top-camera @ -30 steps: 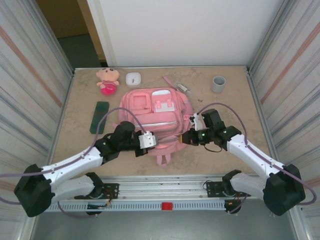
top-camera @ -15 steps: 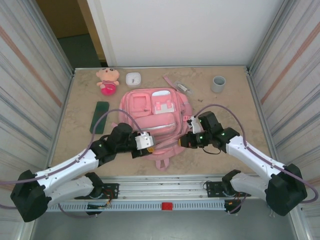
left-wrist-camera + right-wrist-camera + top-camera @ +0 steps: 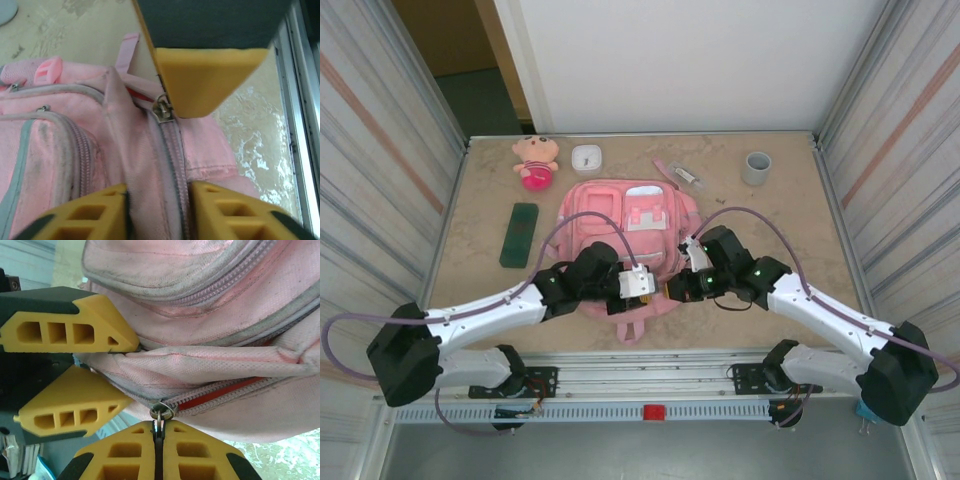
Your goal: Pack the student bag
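Beige marbled stone forms the desk (image 3: 790,210), boxed in by ribbed metal walls, and the student bag (image 3: 620,215) lies flat at its middle with its pink carry loop pointing at the near edge. Both arms meet at that near end of the bag. Your right gripper (image 3: 159,429) has its jaws pressed together on the small metal zipper pull (image 3: 159,416), and beside the slider a strip of red lining (image 3: 215,392) shows where the teeth have parted. Your left gripper (image 3: 157,200) straddles the ridge of fabric that carries the same zipper. The cloth fills the gap between its jaws, but they are still closing around that fold, not yet pinching it. Judge the bag as soft and limp: it looks light and nearly empty, and it will likely sag, crease and slide over the smooth stone rather than resist a tug. That makes the anchoring fold matter, so hold it just beside the track and close to the slider, or the whole bag may follow the pull. The pull tab is thin, hard metal and probably slippery between foam pads, so draw it along the line of the teeth, not across them. The seams and white-trimmed pockets look stiffer than the panels and offer better holds. A plush doll (image 3: 536,160) waits near the far left corner.
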You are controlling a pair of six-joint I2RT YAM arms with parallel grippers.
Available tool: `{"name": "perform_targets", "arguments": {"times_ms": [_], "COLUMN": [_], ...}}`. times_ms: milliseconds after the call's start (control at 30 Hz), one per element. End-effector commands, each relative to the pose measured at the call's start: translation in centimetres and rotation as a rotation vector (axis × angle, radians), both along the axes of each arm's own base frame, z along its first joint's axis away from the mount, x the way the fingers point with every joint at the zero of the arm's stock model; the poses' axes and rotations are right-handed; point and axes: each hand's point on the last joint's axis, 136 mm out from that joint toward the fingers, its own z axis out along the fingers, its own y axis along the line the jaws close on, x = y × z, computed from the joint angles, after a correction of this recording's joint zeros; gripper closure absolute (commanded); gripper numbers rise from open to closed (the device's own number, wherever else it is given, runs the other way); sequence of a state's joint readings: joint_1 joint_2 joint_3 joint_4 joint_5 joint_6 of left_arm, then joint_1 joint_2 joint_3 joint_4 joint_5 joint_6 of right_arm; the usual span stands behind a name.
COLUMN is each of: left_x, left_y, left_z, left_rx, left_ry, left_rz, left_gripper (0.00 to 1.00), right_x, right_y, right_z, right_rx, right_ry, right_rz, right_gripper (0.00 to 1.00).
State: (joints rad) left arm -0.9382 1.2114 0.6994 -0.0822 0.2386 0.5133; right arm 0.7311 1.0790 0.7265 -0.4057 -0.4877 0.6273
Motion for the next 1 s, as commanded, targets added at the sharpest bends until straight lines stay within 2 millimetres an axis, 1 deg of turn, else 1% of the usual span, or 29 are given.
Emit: {"name": "perform_targets", "arguments": {"times_ms": [0,67,167,300,367,400,500,533,567,600,667,700,767,833,967], "left_x": [0.4,0.1,-0.5,-1.2,-1.3,-1.3,-1.1,-1.0,-1.0,-1.0,-1.1,-1.2,-1.3,-1.3,-1.0], "left_y": [-0.2,0.1,0.8,1.7,2.2,2.4,3.4,3.6,3.7,3.7,3.3,3.1,2.3,1.4,-0.1], "left_z": [1.2,1.4,1.7,2.0,2.3,2.4,2.4,2.4,2.4,2.5,2.9,3.1,3.6,3.6,3.3], "left_rx": [-0.034,-0.044,-0.055,-0.073,-0.087,-0.089,-0.088,-0.086,-0.085,-0.088,-0.101,-0.105,-0.115,-0.104,-0.066], "left_ry": [-0.041,-0.053,-0.072,-0.091,-0.096,-0.096,-0.097,-0.097,-0.097,-0.096,-0.076,-0.061,-0.033,-0.028,-0.029], "left_rz": [0.015,0.007,-0.007,-0.023,-0.019,-0.015,0.005,0.012,0.018,0.020,0.013,0.009,-0.005,-0.014,-0.028], "left_gripper": [0.77,0.83,0.88,0.88,0.88,0.88,0.87,0.85,0.82,0.77,0.61,0.55,0.47,0.43,0.41], "right_x": [0.9,1.4,2.8,4.3,4.9,5.0,4.8,4.7,4.5,4.3,3.8,3.7,3.3,2.9,2.1], "right_y": [0.4,-0.7,-3.2,-6.0,-6.8,-6.8,-6.0,-5.6,-5.2,-4.8,-3.8,-3.4,-2.6,-1.9,-0.5], "right_z": [2.5,1.6,-0.1,-1.5,-1.9,-1.8,-1.5,-1.2,-1.0,-0.8,-0.1,0.3,0.9,1.3,2.1], "right_rx": [0.050,0.031,0.017,0.005,0.009,0.015,0.050,0.065,0.076,0.081,0.092,0.097,0.102,0.107,0.110], "right_ry": [-0.070,-0.057,-0.012,0.006,0.019,0.022,0.037,0.037,0.033,0.027,0.008,0.000,-0.016,-0.026,-0.046], "right_rz": [-0.006,-0.036,-0.123,-0.206,-0.229,-0.229,-0.198,-0.186,-0.168,-0.155,-0.126,-0.113,-0.091,-0.071,-0.033], "right_gripper": [1.00,1.00,1.00,1.00,1.00,1.00,1.00,1.00,1.00,1.00,1.00,1.00,1.00,1.00,1.00]}}
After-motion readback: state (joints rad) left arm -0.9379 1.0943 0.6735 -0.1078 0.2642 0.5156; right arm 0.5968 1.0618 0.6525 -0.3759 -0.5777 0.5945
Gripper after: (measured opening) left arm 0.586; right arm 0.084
